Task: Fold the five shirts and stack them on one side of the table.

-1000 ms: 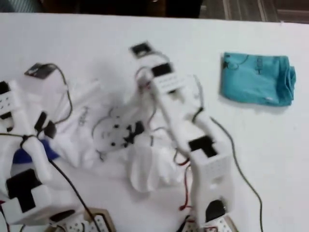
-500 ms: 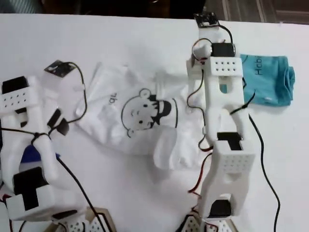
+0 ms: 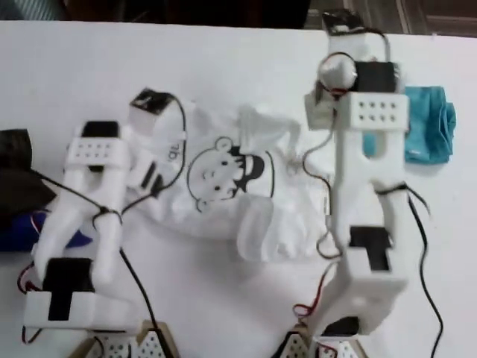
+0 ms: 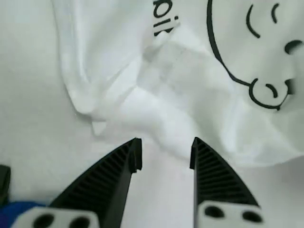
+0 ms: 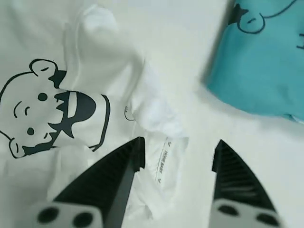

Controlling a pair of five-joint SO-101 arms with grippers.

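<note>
Jaws of the left gripper (image 4: 165, 153) stood apart and held nothing, poised over bare table (image 3: 149, 60) just beside the rumpled side edge of the white shirt (image 4: 190, 85). The right gripper (image 5: 178, 154) was likewise spread wide and empty, its fingers straddling the neck label (image 5: 164, 159) at the shirt's collar.

The white shirt lay in the middle of the table between the two arms, printed side up, showing a cartoon face (image 3: 223, 173). It was not flat: the side edge near the left gripper was doubled over on itself, and the part nearest the arm bases was bunched into a lump. A teal shirt (image 3: 428, 127), already folded, sat on the far right of the table, near the right gripper and separated from the white shirt by a strip of bare table. A blue thing (image 3: 15, 231) lay at the left edge, beside the left arm.

The step appeared to be taking hold of the white shirt to spread it before folding. To do it well, each gripper would need to close on fabric rather than on the table, so the left should shift onto the doubled edge first. Pinching matching points on both sides and pulling evenly outward should smooth the lump. The right arm should stay clear of the teal shirt so the finished fold is not dragged.
</note>
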